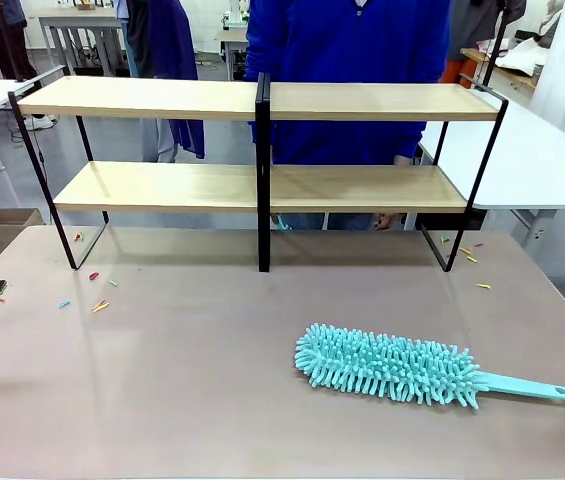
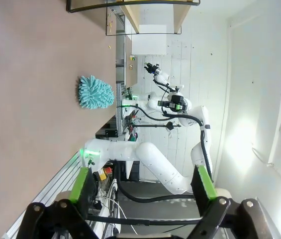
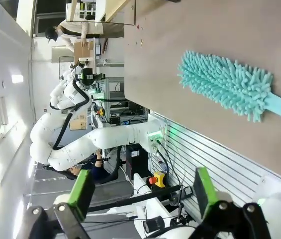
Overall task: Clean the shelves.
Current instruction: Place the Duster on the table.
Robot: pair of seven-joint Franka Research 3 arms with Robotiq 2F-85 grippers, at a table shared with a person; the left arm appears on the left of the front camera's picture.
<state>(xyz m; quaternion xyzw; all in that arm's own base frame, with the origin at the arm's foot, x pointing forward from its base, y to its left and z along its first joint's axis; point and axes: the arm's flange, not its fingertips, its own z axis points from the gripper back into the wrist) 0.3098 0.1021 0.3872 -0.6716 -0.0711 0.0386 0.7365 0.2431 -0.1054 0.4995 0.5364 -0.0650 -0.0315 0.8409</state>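
The wide two-tier shelves of light wooden boards on a thin black metal frame (image 1: 262,185) stand along the far edge of the grey-brown counter (image 1: 182,380), their centre post near the middle of that edge, both boards bare. A person in a blue top (image 1: 347,60) stands behind them at the far side. A teal fluffy microfibre duster with a plastic handle (image 1: 402,368) lies flat near the counter's near right corner, handle pointing to the right edge. Small coloured scraps (image 1: 99,305) lie scattered near the shelves' feet toward the left and right edges. The left claw (image 2: 142,186) hangs off the counter's left edge, green pads spread wide, holding nothing. The right claw (image 3: 142,189) sits beyond the right edge, likewise spread wide and empty, the duster in front of it.
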